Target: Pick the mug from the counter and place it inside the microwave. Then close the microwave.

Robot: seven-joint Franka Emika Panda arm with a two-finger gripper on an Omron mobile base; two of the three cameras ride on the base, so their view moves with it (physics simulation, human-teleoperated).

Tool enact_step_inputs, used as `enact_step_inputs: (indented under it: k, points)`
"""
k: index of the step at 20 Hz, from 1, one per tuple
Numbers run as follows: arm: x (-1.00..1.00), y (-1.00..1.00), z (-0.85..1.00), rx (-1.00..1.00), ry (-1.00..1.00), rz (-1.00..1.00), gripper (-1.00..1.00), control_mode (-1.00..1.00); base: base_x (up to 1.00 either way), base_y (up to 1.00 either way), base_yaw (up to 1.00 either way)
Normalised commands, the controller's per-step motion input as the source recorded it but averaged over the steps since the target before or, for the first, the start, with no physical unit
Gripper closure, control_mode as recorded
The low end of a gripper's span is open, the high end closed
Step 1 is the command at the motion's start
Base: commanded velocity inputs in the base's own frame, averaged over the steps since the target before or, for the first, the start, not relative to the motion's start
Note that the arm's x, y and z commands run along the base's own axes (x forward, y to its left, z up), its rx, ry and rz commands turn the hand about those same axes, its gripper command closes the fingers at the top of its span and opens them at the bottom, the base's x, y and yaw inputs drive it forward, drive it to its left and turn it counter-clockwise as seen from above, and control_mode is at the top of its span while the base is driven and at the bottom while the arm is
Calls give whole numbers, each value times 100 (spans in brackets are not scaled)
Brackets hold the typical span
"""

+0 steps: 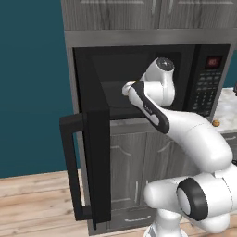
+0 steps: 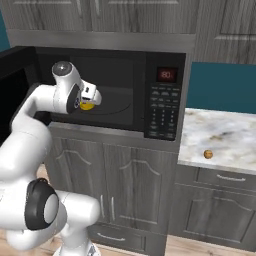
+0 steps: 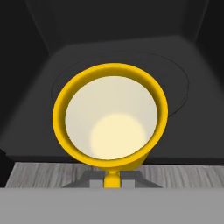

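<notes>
Clearly risks a few slips from here. At far left, the open microwave door (image 1: 95, 166) juts toward the near side, its bar handle (image 1: 69, 166) outermost; could be clipped by the arm on the way out, swinging it off line before the closing push. Further right, in the mouth of the microwave (image 2: 165, 105), holds the gripper (image 2: 86, 102) clamped tight on the mug (image 3: 110, 118), seemingly by the handle on its near side, with the yellow body hanging just above the front lip of the cavity and only partly over the turntable (image 3: 175, 87). Released this early, could tip off the edge or land tilted, since a pinch on a handle lets the cup swing. Pushed too far in, might strike the back wall. Set too near the opening, might block the door. At right, well apart on the counter (image 2: 235, 135), lies a small brown lump (image 2: 207, 154), no hazard.
</notes>
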Motion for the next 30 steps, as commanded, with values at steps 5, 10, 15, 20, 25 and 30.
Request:
enact_step_inputs:
  k: [5,10,15,20,25,30]
  points:
    - [26,12,-8,0,0,0,100,-100,0,0,0]
    - [33,2,0,0,0,0,100,-100,0,0,0]
    - [36,0,-9,0,0,0,100,-100,0,0,0]
    - [22,0,-7,0,0,0,100,-100,0,0,0]
    - [19,0,-15,0,2,0,100,-100,0,0,0]
    - [27,0,-21,0,4,0,100,-100,0,0,0]
